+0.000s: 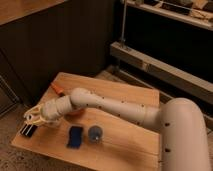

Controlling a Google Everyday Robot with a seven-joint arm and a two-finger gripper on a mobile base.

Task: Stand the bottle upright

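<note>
Hovering at table's (pixel 120 89) left edge, jaws slightly open, bottle indiscernible.

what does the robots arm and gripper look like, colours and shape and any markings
The arm is cream-white, built of thick rounded tube-like segments dotted with small dark holes. It grows out of a big smooth dome-shaped shoulder of the same colour. No loose cables show. The gripper, at the left end of the wooden table, has a pale yellowish head.
</note>
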